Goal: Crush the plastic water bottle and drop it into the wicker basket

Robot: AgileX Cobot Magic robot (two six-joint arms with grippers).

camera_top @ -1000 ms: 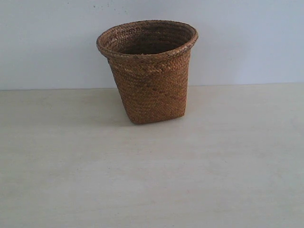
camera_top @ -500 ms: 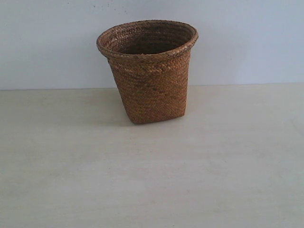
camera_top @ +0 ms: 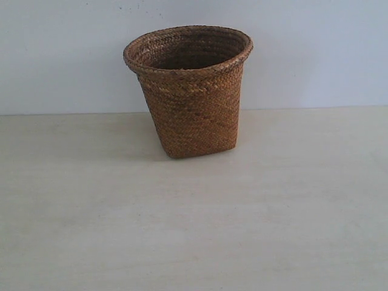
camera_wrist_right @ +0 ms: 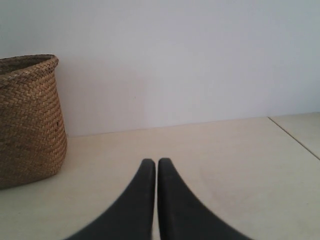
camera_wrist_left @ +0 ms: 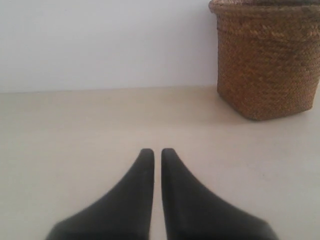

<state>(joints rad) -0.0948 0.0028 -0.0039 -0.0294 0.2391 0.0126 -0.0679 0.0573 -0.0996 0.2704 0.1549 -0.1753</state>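
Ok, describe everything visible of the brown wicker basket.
The brown woven wicker basket stands upright on the pale tabletop, in front of the light wall. It tapers from a round, flared, braided rim down to a smaller squarish base with rounded corners. The weave looks tight and intact, tan to reddish brown. The mouth is open; the inside is dark and its floor is hidden. Only the tabletop touches it.

Our wicker basket (camera_top: 194,115) stands on the table (camera_top: 194,230) at twelve o'clock from us, the wall (camera_top: 60,54) behind it.
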